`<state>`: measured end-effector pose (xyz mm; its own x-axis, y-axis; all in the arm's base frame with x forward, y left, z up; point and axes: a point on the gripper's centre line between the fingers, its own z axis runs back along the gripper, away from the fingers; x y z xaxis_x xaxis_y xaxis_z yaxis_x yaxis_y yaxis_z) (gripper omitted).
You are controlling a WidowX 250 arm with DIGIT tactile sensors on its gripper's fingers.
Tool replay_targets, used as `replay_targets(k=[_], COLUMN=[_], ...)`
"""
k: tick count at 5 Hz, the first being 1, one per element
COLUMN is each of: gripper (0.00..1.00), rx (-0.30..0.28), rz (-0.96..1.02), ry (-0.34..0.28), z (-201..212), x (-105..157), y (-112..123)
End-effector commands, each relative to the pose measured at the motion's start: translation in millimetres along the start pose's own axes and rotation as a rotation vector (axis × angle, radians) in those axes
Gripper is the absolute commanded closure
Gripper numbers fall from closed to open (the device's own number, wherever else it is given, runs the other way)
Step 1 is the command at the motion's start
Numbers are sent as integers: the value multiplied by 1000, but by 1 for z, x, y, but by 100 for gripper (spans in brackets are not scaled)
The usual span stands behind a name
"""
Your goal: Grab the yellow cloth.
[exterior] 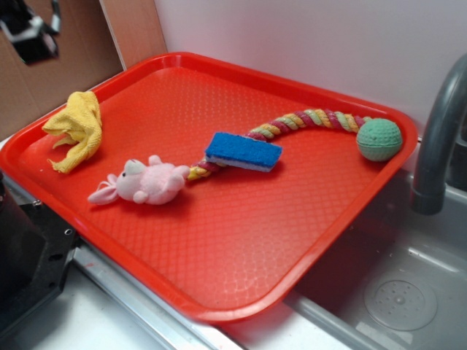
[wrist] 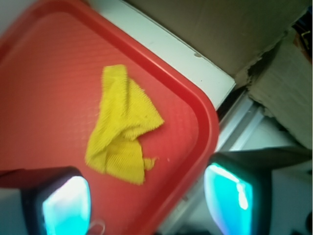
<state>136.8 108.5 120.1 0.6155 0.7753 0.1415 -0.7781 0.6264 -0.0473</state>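
The yellow cloth (exterior: 76, 130) lies crumpled at the far left corner of the red tray (exterior: 219, 312), close to the rim. In the wrist view the cloth (wrist: 122, 132) lies flat and folded on the tray (wrist: 208, 122), just ahead of my gripper (wrist: 146, 203). The gripper is open and empty and hangs above the tray's corner. Its left finger (wrist: 66, 205) is over the tray and its right finger (wrist: 230, 198) is past the rim. In the exterior view the gripper (exterior: 31, 33) shows only as a dark blur at the top left, above the cloth.
A pink plush toy (exterior: 146, 182), a blue sponge (exterior: 243, 151) and a braided rope (exterior: 306, 120) with a green ball (exterior: 379, 139) lie on the tray. A grey faucet (exterior: 438, 138) and sink (exterior: 408, 292) are at the right. Cardboard (wrist: 220, 29) stands behind the tray corner.
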Motion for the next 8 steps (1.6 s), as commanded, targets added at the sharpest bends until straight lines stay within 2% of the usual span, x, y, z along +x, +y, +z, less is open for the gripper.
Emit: replay_targets(k=[1, 2, 3, 4, 5, 6, 7, 8], gripper=[0, 0, 12, 100, 100, 100, 100, 100], rx=[66, 110, 157, 146, 126, 75, 7, -6], rz=[34, 42, 25, 4, -82, -259, -430, -650], ry=[-12, 6, 50, 77, 93, 68, 48, 54], z=[-53, -86, -106, -105, -93, -50, -5, 28], x=[42, 38, 27, 29, 27, 27, 19, 0], y=[-12, -9, -12, -17, -10, -10, -34, -50])
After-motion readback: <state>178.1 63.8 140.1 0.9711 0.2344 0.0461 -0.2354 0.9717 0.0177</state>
